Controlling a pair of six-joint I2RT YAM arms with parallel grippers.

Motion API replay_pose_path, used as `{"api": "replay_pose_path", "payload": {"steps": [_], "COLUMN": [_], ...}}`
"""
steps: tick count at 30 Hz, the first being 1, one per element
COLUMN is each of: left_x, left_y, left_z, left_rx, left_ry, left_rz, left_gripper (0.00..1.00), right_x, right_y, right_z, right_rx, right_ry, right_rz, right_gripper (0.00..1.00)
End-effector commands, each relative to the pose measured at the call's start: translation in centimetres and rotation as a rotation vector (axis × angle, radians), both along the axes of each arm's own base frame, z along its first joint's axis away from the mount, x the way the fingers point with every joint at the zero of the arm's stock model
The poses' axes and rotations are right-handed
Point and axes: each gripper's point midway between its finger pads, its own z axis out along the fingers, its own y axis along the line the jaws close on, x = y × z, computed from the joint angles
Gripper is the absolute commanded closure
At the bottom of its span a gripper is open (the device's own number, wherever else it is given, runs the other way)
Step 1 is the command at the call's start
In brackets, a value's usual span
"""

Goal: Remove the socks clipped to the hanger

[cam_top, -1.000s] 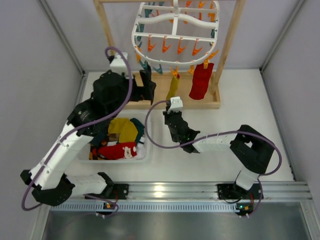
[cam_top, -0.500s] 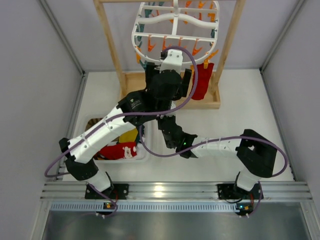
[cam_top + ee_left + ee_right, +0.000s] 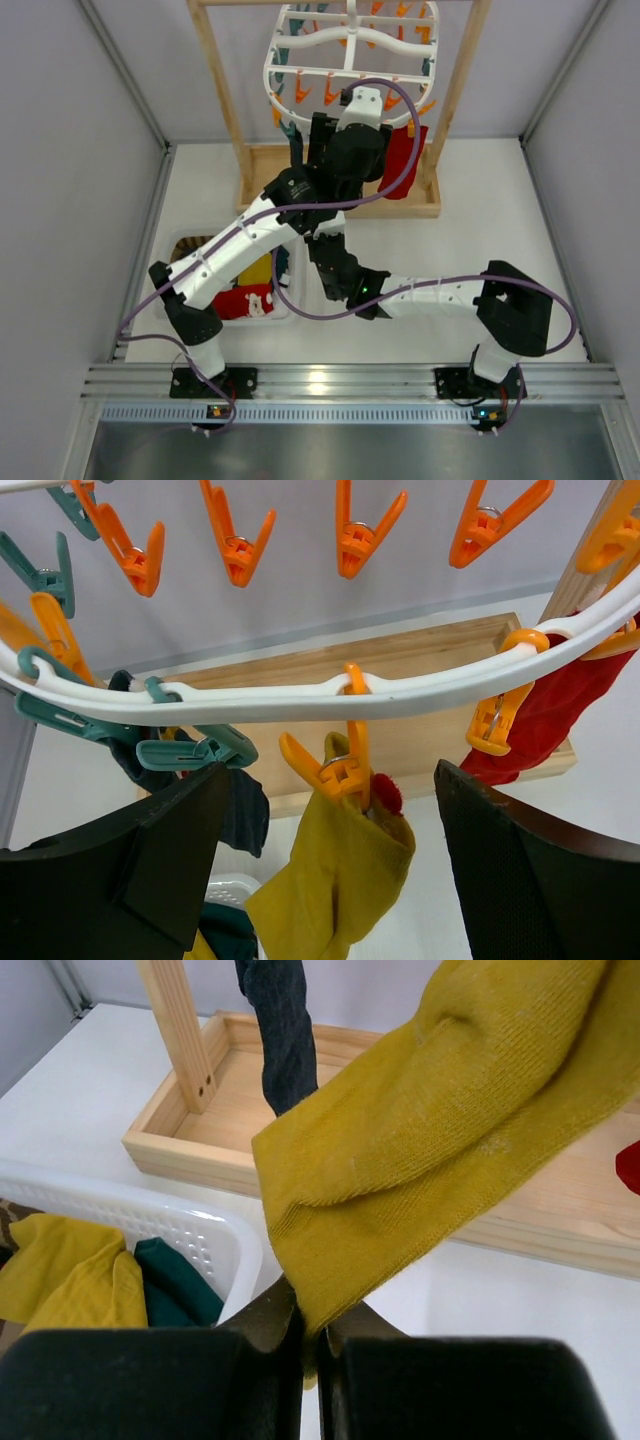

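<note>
The white hanger (image 3: 350, 62) hangs from the wooden stand, its pegs dangling. In the left wrist view a mustard yellow sock (image 3: 340, 870) hangs from an orange peg (image 3: 340, 765). My left gripper (image 3: 330, 880) is open, with one finger on each side of the sock's top and neither touching it. My right gripper (image 3: 312, 1345) is shut on the lower edge of the same yellow sock (image 3: 430, 1130), pulling it slantwise. The navy sock (image 3: 240, 815) hangs to the left on a teal peg. At the right the red sock (image 3: 402, 165) is clipped to the rim. The left arm hides the yellow sock in the top view.
The wooden stand has a flat base (image 3: 230, 1110) and two uprights (image 3: 222, 85) around the hanger. A white basket (image 3: 292, 300) at the left holds loose socks, among them a red patterned one (image 3: 245, 300). The two arms meet near the stand.
My left arm moved right along the hanger and now straddles the yellow sock's top. My right gripper kept hold of the sock and shifted slightly left.
</note>
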Motion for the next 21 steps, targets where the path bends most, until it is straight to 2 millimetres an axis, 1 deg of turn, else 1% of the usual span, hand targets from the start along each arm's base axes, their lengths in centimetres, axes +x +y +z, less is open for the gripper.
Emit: {"api": "replay_pose_path", "payload": {"steps": [1,5,6,10,15,19,20,21], "left_x": [0.7,1.7,1.8,2.3,3.1,3.5,3.5,3.5], "left_y": [0.5,0.4,0.4,0.5,0.9,1.1,1.1,1.0], "left_z": [1.7,1.0,1.0,1.1,1.3,1.3,1.2,1.3], "left_rx": [-0.022,-0.013,-0.01,-0.007,-0.001,-0.001,-0.003,-0.005], "left_ry": [-0.044,-0.035,-0.035,-0.04,-0.047,-0.047,-0.046,-0.046], "left_rz": [0.042,0.053,0.057,0.073,0.09,0.093,0.095,0.091], "left_gripper": [0.13,0.15,0.18,0.26,0.29,0.42,0.5,0.54], "right_x": [-0.7,-1.2,-1.1,-1.3,-1.6,-1.8,-1.8,-1.8], "right_y": [0.6,1.1,1.2,1.7,2.0,2.3,2.4,2.5], "right_z": [2.5,2.7,2.6,2.8,2.7,2.3,2.1,2.1], "right_rx": [0.03,0.024,0.014,0.004,-0.005,-0.007,-0.012,-0.013], "right_ry": [-0.03,-0.043,-0.044,-0.049,-0.049,-0.045,-0.044,-0.043], "right_rz": [0.001,0.017,0.018,0.028,0.037,0.046,0.05,0.053], "right_gripper": [1.0,1.0,1.0,1.0,1.0,1.0,1.0,1.0]}}
